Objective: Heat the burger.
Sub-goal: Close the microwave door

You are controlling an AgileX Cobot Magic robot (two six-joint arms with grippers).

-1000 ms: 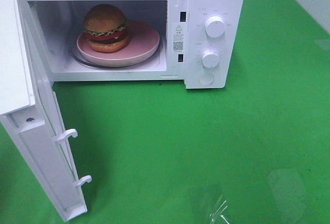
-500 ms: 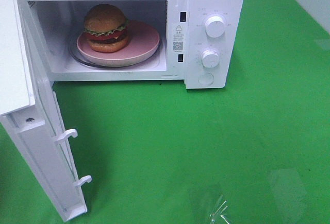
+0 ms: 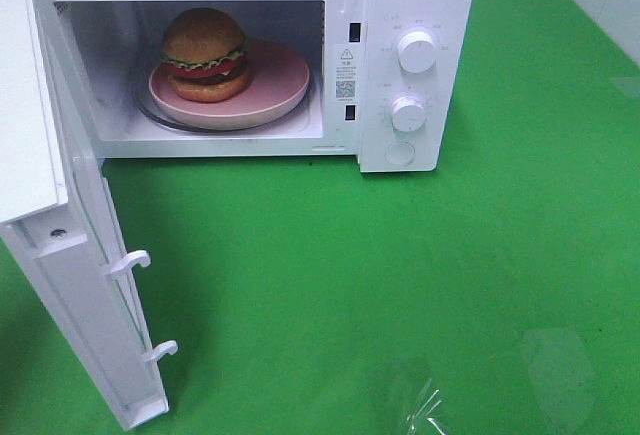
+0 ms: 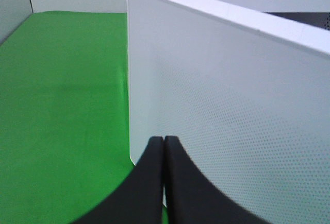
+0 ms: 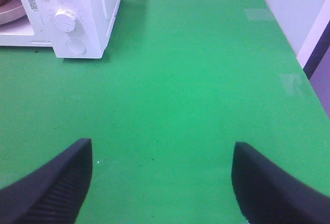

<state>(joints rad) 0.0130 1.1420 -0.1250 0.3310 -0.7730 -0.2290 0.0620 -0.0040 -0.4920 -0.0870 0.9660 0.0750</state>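
The burger point(image 3: 206, 53) with its golden-brown bun, lettuce and tomato sits on a pink plate point(image 3: 275, 90) inside the open white microwave point(image 3: 415, 15). The microwave door point(image 3: 70, 285) is swung wide open toward the front left. Neither arm shows in the high view. In the left wrist view my left gripper point(image 4: 164, 147) is shut with nothing in it, its tips close to the outer face of the door point(image 4: 232, 105). My right gripper point(image 5: 162, 177) is open over bare green table, well away from the microwave point(image 5: 77, 13).
Two white knobs point(image 3: 417, 52) and a round button point(image 3: 400, 153) are on the microwave's control panel. Two latch hooks point(image 3: 130, 262) stick out from the door's inner edge. The green table point(image 3: 400, 275) spreads in front and to the right.
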